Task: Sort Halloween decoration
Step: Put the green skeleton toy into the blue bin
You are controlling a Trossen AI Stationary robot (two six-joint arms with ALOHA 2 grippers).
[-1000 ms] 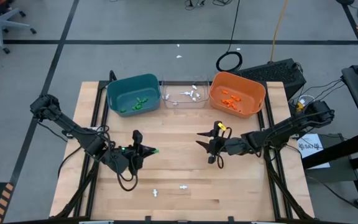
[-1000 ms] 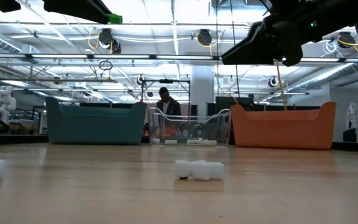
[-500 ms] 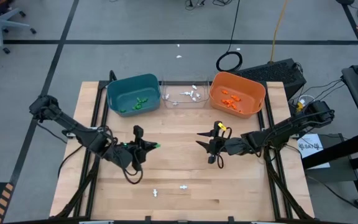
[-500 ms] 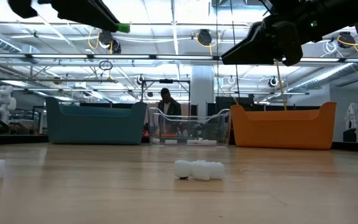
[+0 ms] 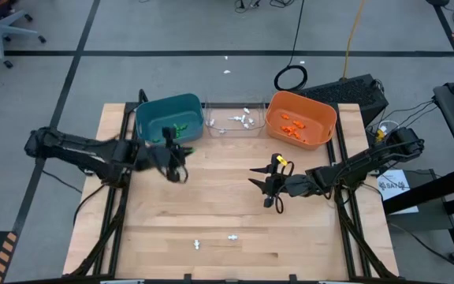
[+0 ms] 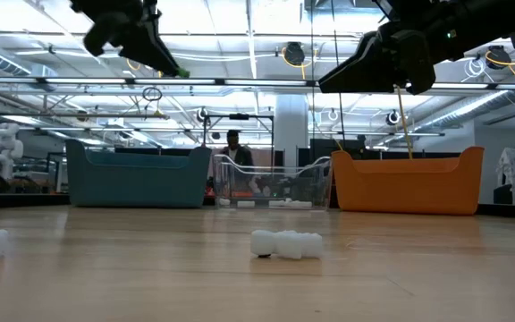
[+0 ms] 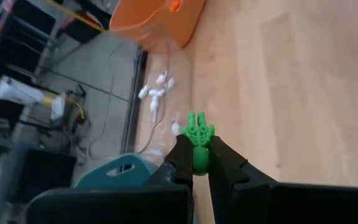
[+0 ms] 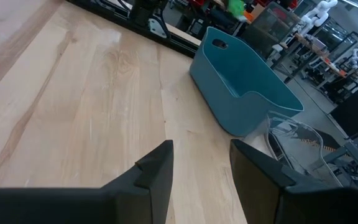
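A small green trinket (image 7: pixel 197 142), shaped like a skeleton hand, is pinched between the jaws of the left gripper (image 5: pixel 172 151), which hangs in the upper left of the high view, just at the front wall of the teal bin (image 5: pixel 169 120). More green pieces (image 5: pixel 178 130) lie inside this bin. White pieces (image 5: pixel 240 121) lie in the clear bin (image 5: pixel 233 118) beside it, and orange pieces (image 5: pixel 294 126) in the orange bin (image 5: pixel 301 118) on the right. Two white trinkets (image 5: pixel 214 240) lie loose on the desk (image 5: pixel 227 205) in the lower centre of the high view.

The right gripper (image 5: pixel 268 185) hangs over the middle of the desk, its jaws spread with nothing between them.

The desk is of pale wood with black rails along its sides. It stands on a grey floor with dark lines. In the low view, behind the bins, a large hall with ceiling lights shows, and a person (image 6: pixel 232 148) stands behind the clear bin.

One second ago the left gripper was lower in the high view, over the left centre of the desk; now it is up near the teal bin. The right gripper is in the same place.
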